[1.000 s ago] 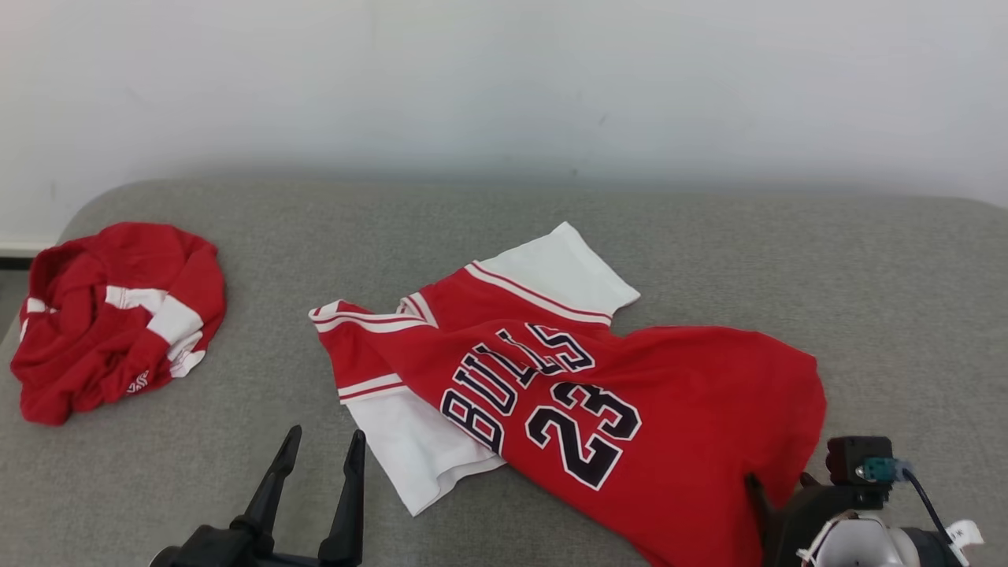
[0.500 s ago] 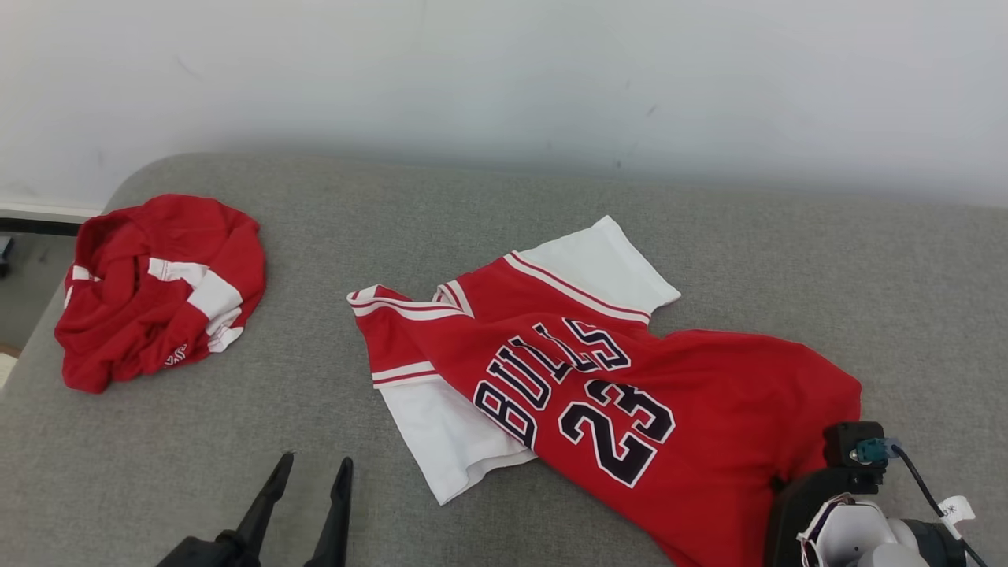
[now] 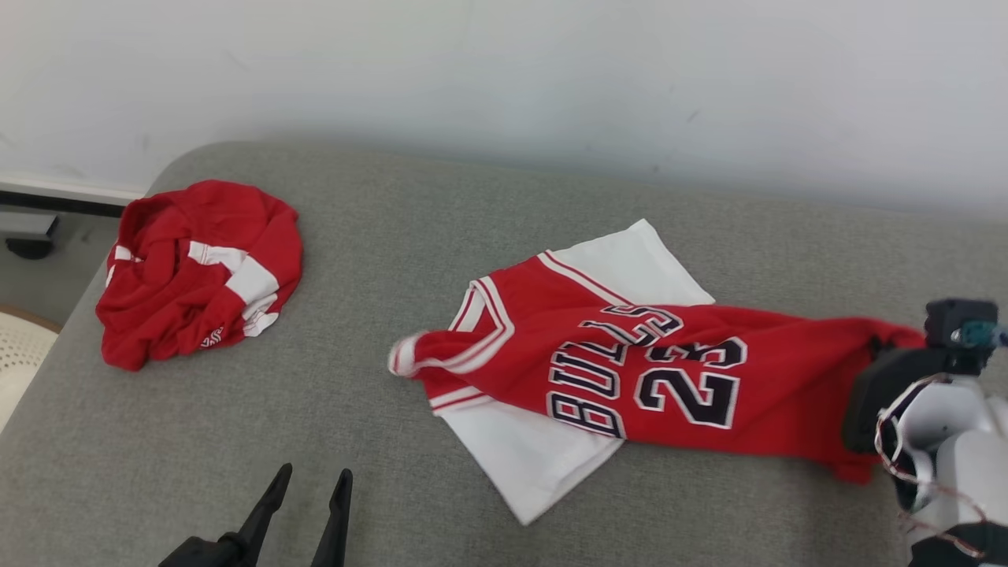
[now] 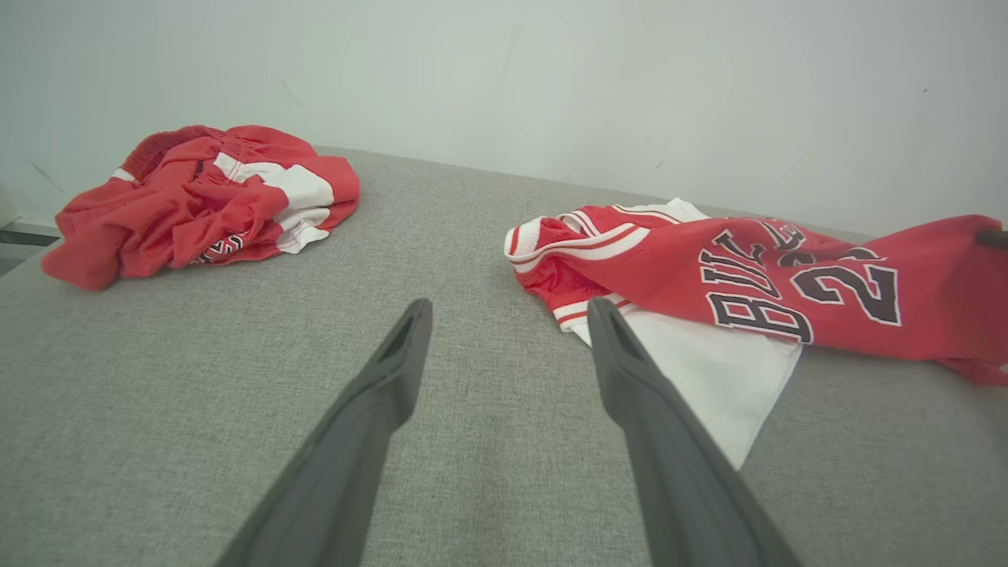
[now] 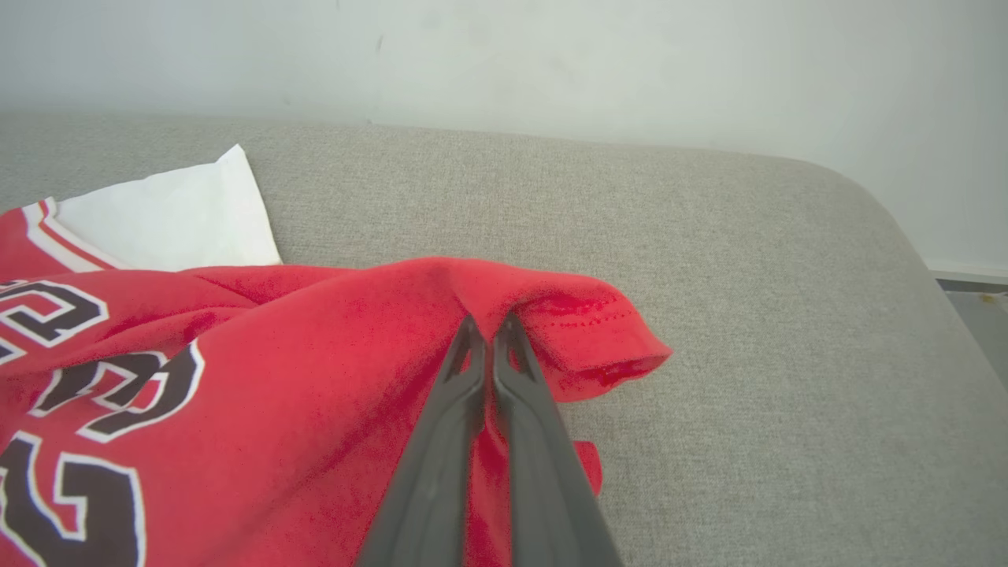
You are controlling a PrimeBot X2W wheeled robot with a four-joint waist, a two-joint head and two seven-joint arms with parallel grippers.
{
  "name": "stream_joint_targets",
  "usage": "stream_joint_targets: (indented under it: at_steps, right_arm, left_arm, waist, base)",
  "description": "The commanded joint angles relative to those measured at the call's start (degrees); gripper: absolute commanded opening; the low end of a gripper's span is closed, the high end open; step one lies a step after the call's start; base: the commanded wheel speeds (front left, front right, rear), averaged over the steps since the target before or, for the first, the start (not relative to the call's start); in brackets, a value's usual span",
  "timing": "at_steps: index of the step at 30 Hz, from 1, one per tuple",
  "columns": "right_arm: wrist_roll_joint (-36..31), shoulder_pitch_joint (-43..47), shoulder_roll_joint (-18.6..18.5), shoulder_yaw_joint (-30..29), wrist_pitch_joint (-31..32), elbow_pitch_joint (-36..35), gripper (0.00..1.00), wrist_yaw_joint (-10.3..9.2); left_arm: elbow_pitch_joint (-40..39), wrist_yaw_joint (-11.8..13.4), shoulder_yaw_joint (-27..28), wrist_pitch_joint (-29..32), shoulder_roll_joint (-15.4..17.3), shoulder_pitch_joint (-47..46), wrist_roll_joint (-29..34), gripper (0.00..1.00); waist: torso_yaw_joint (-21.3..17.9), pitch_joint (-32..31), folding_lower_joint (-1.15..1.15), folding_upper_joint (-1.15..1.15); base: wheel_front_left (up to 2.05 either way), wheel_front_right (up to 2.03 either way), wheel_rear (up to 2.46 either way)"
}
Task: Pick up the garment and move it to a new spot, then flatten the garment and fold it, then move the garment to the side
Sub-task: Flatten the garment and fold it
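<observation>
The garment (image 3: 669, 378) is a red jersey with white sleeves and "BULLS 23" in dark letters, stretched across the grey padded surface (image 3: 472, 213). My right gripper (image 3: 876, 346) is at its right end, shut on the red hem and holding that end up off the surface. The right wrist view shows the two fingers (image 5: 465, 370) pressed together with a fold of the garment (image 5: 236, 378) pinched at my right gripper (image 5: 488, 321). My left gripper (image 3: 313, 476) hovers open at the lower left, short of the collar end. In the left wrist view my left gripper (image 4: 508, 311) holds nothing, with the garment (image 4: 787, 276) to its right.
A second red and white garment (image 3: 197, 268) lies crumpled near the surface's far left corner, also in the left wrist view (image 4: 197, 197). A white wall runs behind. The surface's left edge drops to the floor, where a pale round object (image 3: 20, 354) sits.
My right gripper has shut on the hem and pulled it up and to the right, drawing the garment out long. The head view has shifted. My left gripper stays open.
</observation>
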Motion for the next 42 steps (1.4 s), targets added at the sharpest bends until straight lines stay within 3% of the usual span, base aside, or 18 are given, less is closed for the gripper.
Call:
stream_joint_targets:
  at_steps: [1,7,8,9,13,17,25,30,38,39,40,42]
  right_arm:
    - [-1.0,-1.8,-1.1,-0.3,-0.9,0.9,0.00,0.05]
    - [-3.3,-9.1,-4.1,-2.7,-3.9,6.8,0.00,0.06]
    - [-3.9,-10.1,-4.1,-3.0,-4.7,7.7,0.93,0.06]
    - [-4.6,-10.8,-4.0,-3.3,-5.5,8.8,1.00,0.06]
    - [-6.1,-13.5,-4.0,-3.9,-7.4,11.8,1.00,0.06]
    - [-5.0,-12.2,-3.2,-2.3,-5.4,14.0,1.00,0.06]
    - [-3.9,-5.2,-6.4,4.3,-0.5,9.8,1.00,0.06]
    - [-3.9,-4.0,-7.0,3.0,-1.2,8.5,1.00,0.06]
    - [-4.7,-6.9,-6.2,0.9,-2.8,12.3,1.00,0.06]
    - [-4.7,-7.2,-6.1,0.9,-2.8,12.9,0.41,0.06]
    - [-4.9,-7.4,-6.2,1.4,-3.1,13.4,0.00,0.06]
    - [-4.4,-7.6,-6.0,1.8,-3.5,14.1,0.00,0.06]
  left_arm:
    - [-0.1,0.0,-0.2,0.2,-0.2,0.0,-0.2,1.00]
    - [0.2,-0.5,-1.8,0.3,-0.3,-1.7,-0.2,1.00]
    - [0.2,-0.5,-2.0,0.1,-0.4,-2.2,-0.3,1.00]
    - [0.3,-0.6,-2.1,0.0,-0.4,-2.6,-0.3,1.00]
    - [1.0,-0.7,-3.1,-0.1,-0.8,-3.4,-0.1,1.00]
    - [1.6,-0.7,-3.4,-0.3,-1.1,-3.2,-0.4,1.00]
    - [2.1,-0.3,-3.7,-0.6,-1.1,-2.6,-1.1,1.00]
    - [1.9,-0.5,-4.3,-0.5,-1.1,-3.5,-1.2,1.00]
    - [2.0,-0.4,-4.8,-0.6,-0.7,-4.7,-1.4,1.00]
    - [2.1,-0.4,-4.7,-0.6,-0.6,-4.7,-1.4,1.00]
    - [2.1,-0.3,-4.8,-0.7,-0.6,-4.6,-1.4,1.00]
    - [2.2,-0.1,-4.8,-0.8,-0.5,-4.4,-1.6,1.00]
  waist:
    - [1.0,0.6,0.00,0.00]
    - [3.4,2.4,0.00,0.00]
    - [3.7,2.8,0.00,0.00]
    - [3.9,3.1,0.00,0.00]
    - [4.3,3.5,0.00,0.00]
    - [3.5,2.8,0.00,0.00]
    - [0.5,1.1,0.00,0.00]
    - [0.2,2.1,0.00,0.00]
    - [2.1,3.9,0.00,0.00]
    - [2.3,4.0,0.00,0.00]
    - [2.4,4.0,0.00,0.00]
    - [2.5,3.8,0.00,0.00]
  base:
    - [0.00,0.00,0.00]
    - [0.00,0.00,0.00]
    - [0.00,0.00,0.00]
    - [0.00,0.00,0.00]
    - [0.00,0.00,0.00]
    - [0.00,0.00,0.00]
    - [0.00,0.00,0.00]
    - [0.00,0.00,0.00]
    - [0.00,0.00,0.00]
    - [0.00,0.00,0.00]
    - [0.00,0.00,0.00]
    - [0.00,0.00,0.00]
